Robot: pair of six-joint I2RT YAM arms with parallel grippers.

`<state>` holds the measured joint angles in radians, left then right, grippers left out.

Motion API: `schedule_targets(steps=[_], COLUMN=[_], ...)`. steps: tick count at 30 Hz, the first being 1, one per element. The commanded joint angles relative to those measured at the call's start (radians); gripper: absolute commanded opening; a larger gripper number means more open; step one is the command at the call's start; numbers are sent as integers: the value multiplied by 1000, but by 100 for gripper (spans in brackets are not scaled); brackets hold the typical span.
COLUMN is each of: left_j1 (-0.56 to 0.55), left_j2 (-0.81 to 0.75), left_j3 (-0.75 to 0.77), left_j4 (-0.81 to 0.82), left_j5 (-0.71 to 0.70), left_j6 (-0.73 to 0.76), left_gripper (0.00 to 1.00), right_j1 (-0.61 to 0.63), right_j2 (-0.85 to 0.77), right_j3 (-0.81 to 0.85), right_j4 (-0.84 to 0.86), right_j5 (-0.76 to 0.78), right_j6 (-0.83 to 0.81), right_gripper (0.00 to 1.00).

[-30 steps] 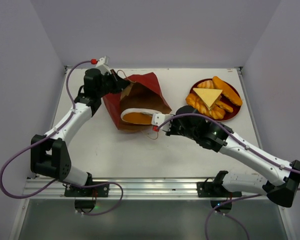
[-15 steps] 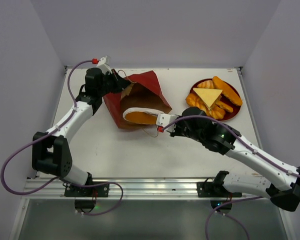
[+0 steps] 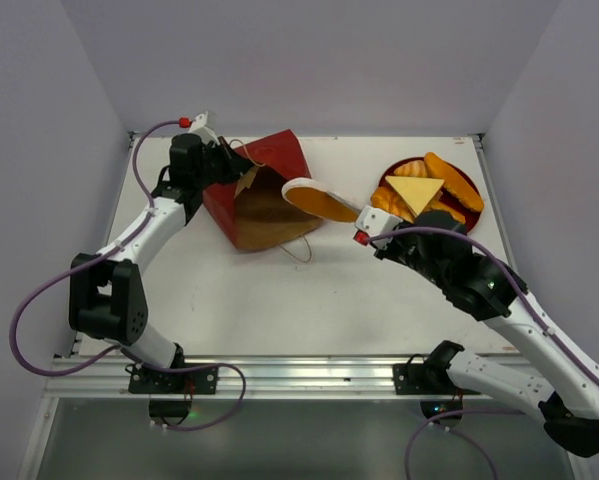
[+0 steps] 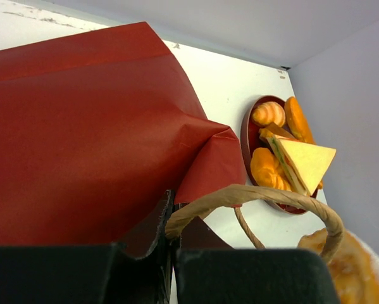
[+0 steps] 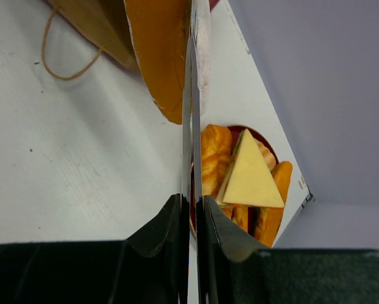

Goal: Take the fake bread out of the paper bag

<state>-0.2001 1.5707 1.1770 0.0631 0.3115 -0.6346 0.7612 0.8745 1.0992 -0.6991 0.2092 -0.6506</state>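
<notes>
The red paper bag (image 3: pixel 264 200) lies on its side on the table, its brown mouth facing the near right. My left gripper (image 3: pixel 229 165) is shut on the bag's far-left rim by a looped handle (image 4: pixel 252 196); the red paper (image 4: pixel 81 126) fills much of the left wrist view. My right gripper (image 3: pixel 354 213) is shut on the edge of a flat orange fake bread slice with a white rim (image 3: pixel 319 200). It holds the slice in the air, outside the bag's mouth, between the bag and the plate. The slice shows edge-on in the right wrist view (image 5: pixel 157 57).
A round dark-red plate (image 3: pixel 471 222) at the far right holds several golden pastries and a pale yellow triangular slice (image 3: pixel 415 192), which also shows in the right wrist view (image 5: pixel 249 174). A loose bag handle (image 3: pixel 301 250) lies on the table. Grey walls stand on three sides.
My right gripper has pulled the flat bread slice out of the bag and up to the right, toward the plate. The bag has shifted and tilted a little in my left gripper.
</notes>
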Motion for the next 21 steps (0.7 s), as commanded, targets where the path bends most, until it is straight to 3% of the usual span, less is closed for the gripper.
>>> schedule_targets(steps=[1,12,21], left_j1=[16,25,36], left_j2=[5,-50,-113], left_j3=[41,7,-49], left_j4=[-20,-34,-26], left_j5=[-38,-19,34], left_j6=[29,59,101], left_gripper=[0,0,0], right_j1=[-51,-221,-456], right_j2=[-43,-39,32], right_j3=[5,17,99], right_j4=[24,26,26], right_j5=[65,108,4], right_j6=[25,43,65], right_gripper=[0,0,0])
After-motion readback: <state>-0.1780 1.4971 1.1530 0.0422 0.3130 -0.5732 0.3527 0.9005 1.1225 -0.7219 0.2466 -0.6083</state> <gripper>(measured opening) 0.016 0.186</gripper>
